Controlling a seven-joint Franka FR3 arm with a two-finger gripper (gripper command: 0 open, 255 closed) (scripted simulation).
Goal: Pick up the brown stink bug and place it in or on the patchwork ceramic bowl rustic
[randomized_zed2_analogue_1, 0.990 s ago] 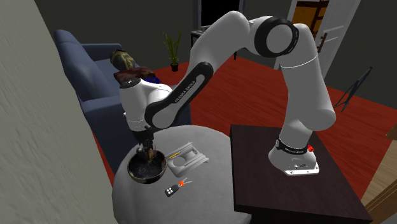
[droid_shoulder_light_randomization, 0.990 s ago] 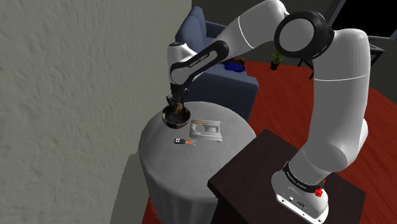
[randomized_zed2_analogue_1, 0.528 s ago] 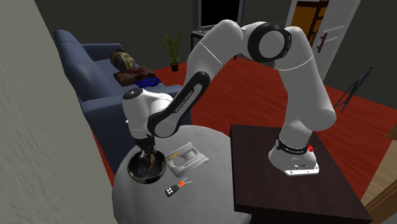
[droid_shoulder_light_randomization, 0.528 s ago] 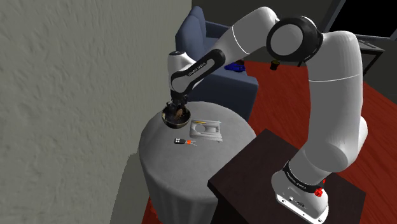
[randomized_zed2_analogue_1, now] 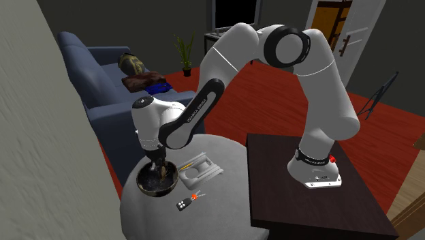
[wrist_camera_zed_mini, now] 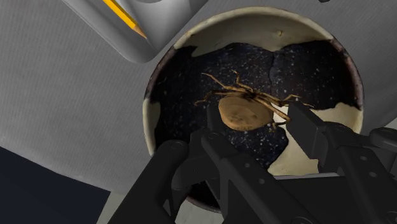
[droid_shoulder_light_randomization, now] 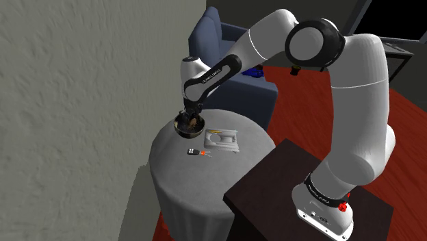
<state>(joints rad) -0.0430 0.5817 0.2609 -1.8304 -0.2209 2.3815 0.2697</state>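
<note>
From the shoulder view the pincer point(droid_shoulder_light_randomization: 191, 118) reaches down into the dark bowl point(droid_shoulder_light_randomization: 188, 124) at the far side of the round grey table point(droid_shoulder_light_randomization: 226, 171), and the hand covers the bowl's inside, so we cannot make out its contents from there. The second exterior view is much the same, with the wrist standing over the bowl and screening it. Looking along the pincer, we find the black fingers point(wrist_camera_zed_mini: 318, 137) cutting off the bowl's nearer rim, and the white tray point(wrist_camera_zed_mini: 143, 28) with its yellow pencil point(wrist_camera_zed_mini: 124, 16) running out of the picture beside the bowl. The brown stink bug point(wrist_camera_zed_mini: 245, 111) sits between the fingertips, over the speckled dark bottom of the bowl, whose wall is patched in cream. The pincer is only partly closed, as far as the insect's width allows. It grips the bug from both sides, one finger against the body and the other against its legs. A small black key fob point(randomized_zed2_analogue_1: 182, 204) lies on the table near the bowl, apart from it.
</note>
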